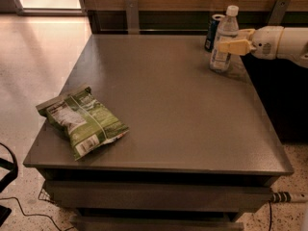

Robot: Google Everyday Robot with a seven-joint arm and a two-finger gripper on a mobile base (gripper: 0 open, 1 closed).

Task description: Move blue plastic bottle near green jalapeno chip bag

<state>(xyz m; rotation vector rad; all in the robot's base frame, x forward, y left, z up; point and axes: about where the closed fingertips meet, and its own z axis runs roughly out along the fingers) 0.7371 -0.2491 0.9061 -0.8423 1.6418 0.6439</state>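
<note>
Hidden: the far finger of the gripper (229, 42) disappears behind the bottle, so only the near yellow finger (234, 46) shows whole, crossing the bottle's front.
Cut off: the white arm (284, 42) leaves the picture at the right edge, behind the gripper.
Hard to make out: the print on the bottle's label and on the can is unreadable.
Gripper: at the table's far right corner, closed around the bottle's middle, with one finger on either side.
Blue plastic bottle (220, 60): inside the gripper, upright, with its base on the table and its white cap above the fingers.
Green jalapeno chip bag (83, 121): well apart from the gripper, across the table toward the near left edge, lying flat with one crimped end pointing at the left rim.
Soda can (212, 32): just beyond the gripper's tip on the far side and close beside the bottle. Its lower right part is covered by the bottle.
Table (168, 109): a dark grey top beneath the gripper, with a bare stretch between the gripper and the bag.
In the way: only the can stands close to the held bottle.
Around: a cord with a plug (285, 197) hangs under the table's near right corner, below the gripper. A black cable (19, 203) lies on the floor at the far left.
</note>
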